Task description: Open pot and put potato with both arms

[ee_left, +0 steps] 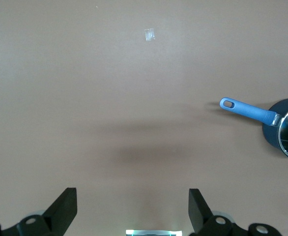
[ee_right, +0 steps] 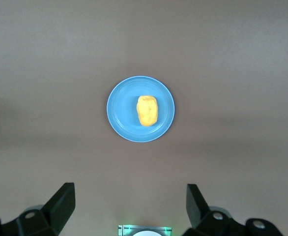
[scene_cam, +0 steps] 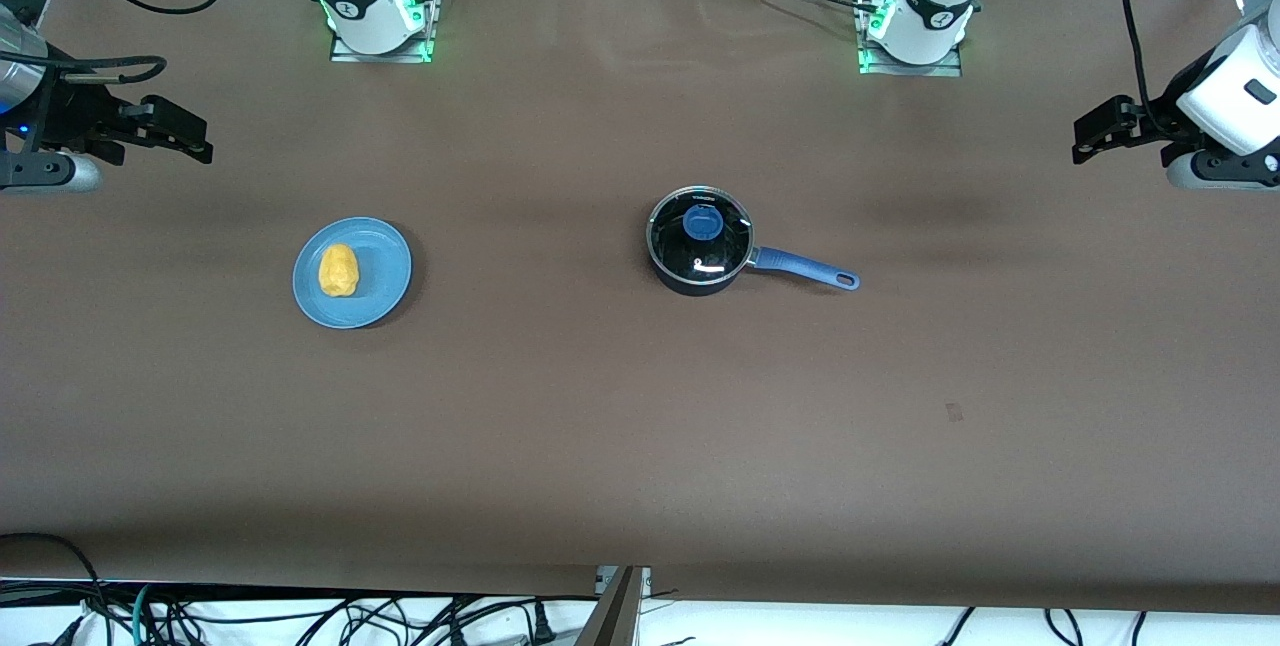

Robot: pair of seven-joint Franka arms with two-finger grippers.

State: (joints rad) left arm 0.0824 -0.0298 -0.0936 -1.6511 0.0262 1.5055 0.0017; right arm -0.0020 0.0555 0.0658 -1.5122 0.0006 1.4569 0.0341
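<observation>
We see a brown counter [scene_cam: 640, 446] from above, bare along the edge nearest the front camera. Moving up from there, a flat blue plate [scene_cam: 378, 281] sits toward the right arm's end, and the potato [scene_cam: 339, 270], a lumpy yellow oval, lies on it. About level with it, near the middle of the counter, stands the pot [scene_cam: 700, 242], its glass lid [scene_cam: 722, 244] seated on top with the blue knob [scene_cam: 702, 223] at the centre. Its long blue handle [scene_cam: 806, 268] points toward the left arm's end.

Higher still, at the counter's two ends, both arms hang well apart from the things. The right tool [scene_cam: 192, 138] hovers over bare counter at its own end, fingers spread wide and empty; its wrist view looks down on the plate and potato. The left tool [scene_cam: 1092, 138] hovers over its end, also wide and empty, with the pot's handle showing in its wrist view.

We judge nothing is done yet. The lid's knob is small and smooth, so an off-centre pinch could slip or tilt the lid. A lift could drag the light pot along. The lumpy potato may roll on the plate when pinched, or be dropped onto the pot's rim if the lid has not cleared.
</observation>
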